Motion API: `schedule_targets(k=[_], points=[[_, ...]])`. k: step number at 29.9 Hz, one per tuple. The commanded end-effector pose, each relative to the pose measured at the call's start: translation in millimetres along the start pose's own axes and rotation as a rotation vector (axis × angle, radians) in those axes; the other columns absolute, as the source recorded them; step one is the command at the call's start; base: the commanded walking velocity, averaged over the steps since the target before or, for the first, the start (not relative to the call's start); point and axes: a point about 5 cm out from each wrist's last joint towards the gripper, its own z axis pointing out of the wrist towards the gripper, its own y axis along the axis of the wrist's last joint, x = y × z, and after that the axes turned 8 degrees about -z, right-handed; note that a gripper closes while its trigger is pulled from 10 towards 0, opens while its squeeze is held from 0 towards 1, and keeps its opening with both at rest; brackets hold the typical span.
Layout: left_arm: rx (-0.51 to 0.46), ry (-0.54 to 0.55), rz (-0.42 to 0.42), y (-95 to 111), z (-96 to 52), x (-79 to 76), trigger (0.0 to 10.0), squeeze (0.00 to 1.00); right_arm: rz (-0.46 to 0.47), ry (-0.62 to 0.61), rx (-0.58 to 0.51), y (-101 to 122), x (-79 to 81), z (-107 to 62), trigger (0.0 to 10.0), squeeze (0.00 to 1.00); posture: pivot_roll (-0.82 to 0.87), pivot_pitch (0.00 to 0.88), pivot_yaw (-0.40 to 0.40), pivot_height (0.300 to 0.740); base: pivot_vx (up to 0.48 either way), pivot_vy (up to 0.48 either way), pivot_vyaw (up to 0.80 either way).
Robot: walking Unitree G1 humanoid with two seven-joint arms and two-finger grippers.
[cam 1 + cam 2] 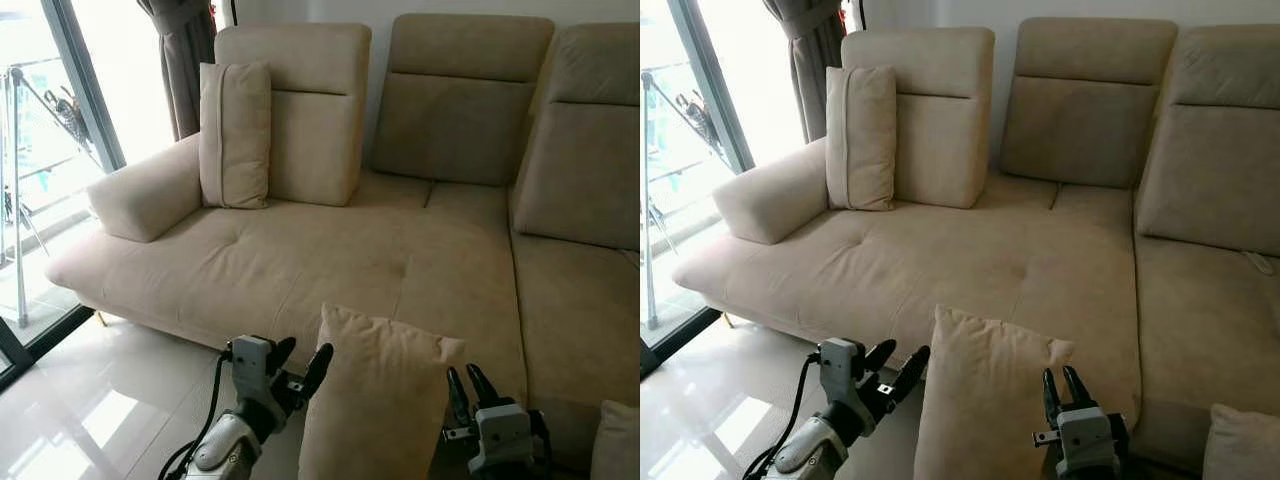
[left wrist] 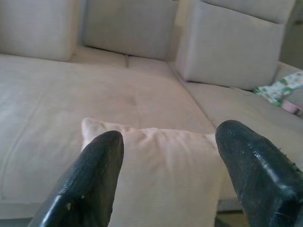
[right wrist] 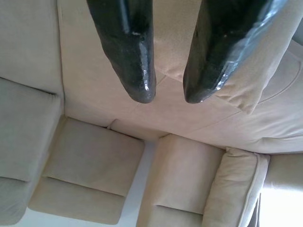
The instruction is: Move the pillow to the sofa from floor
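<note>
Not lifted yet — the pillow (image 1: 380,400) stands between left gripper (image 1: 300,368) and right gripper (image 1: 468,388), both jaws apart — sofa (image 1: 330,260) seat just beyond.

A square beige suede pillow (image 1: 985,400) stands upright before the wide beige L-shaped sofa (image 1: 1020,270) — the left gripper (image 1: 898,365), fingers spread, beside its left edge, the right gripper (image 1: 1063,384) at its right edge. Another beige cushion (image 1: 860,137) leans against the sofa's left backrest.

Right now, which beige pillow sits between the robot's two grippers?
The front pillow, upright between the left gripper and right gripper. The other pillow leans against the sofa's backrest.
</note>
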Motion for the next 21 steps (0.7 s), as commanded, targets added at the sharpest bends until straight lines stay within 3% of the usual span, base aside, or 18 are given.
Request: schedule_targets(k=[1,12,21], points=[[0.006,-0.016,-0.019,-4.1,0.5,-2.4,10.0,0.0,0.003,0.007,0.003,1.5,3.7,-0.8,10.0,0.0,0.16,0.006,0.05,0.545,0.285,0.0,0.0],[0.016,-0.038,-0.01,-7.2,-0.3,-5.9,10.0,0.0,-0.006,0.026,0.029,1.9,4.5,-0.9,10.0,0.0,0.16,0.003,0.045,0.545,0.272,0.0,0.0],[0.007,-0.05,-0.021,-6.9,-0.5,-6.8,10.0,0.0,-0.011,0.038,0.035,2.5,6.3,1.1,10.0,0.0,0.17,0.004,0.044,0.545,0.0,0.0,0.0]])
